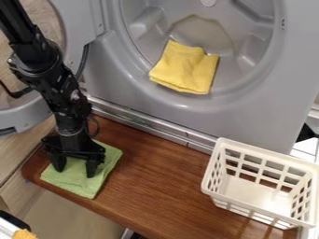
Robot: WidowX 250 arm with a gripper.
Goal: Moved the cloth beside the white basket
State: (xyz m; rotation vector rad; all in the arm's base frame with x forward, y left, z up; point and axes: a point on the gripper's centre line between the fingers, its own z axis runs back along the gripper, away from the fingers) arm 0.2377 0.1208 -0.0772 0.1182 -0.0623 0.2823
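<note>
Since the black gripper (76,172) is right over the green cloth (84,173) with its fingers spread apart, that's probably the one to move, not the yellow cloth (185,68) in the washer drum (149,30). It's lying flat at the left end of the wooden counter (163,173), well apart from the white basket (219,175). Looks light, floppy and pretty much unbreakable, so honestly just pinch up a fold near the middle; a shallow grab might slip off.

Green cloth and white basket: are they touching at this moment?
Apart. The camera view shows the green cloth towards one end of the wooden board and the white basket at the other, with bare wood between.
</note>
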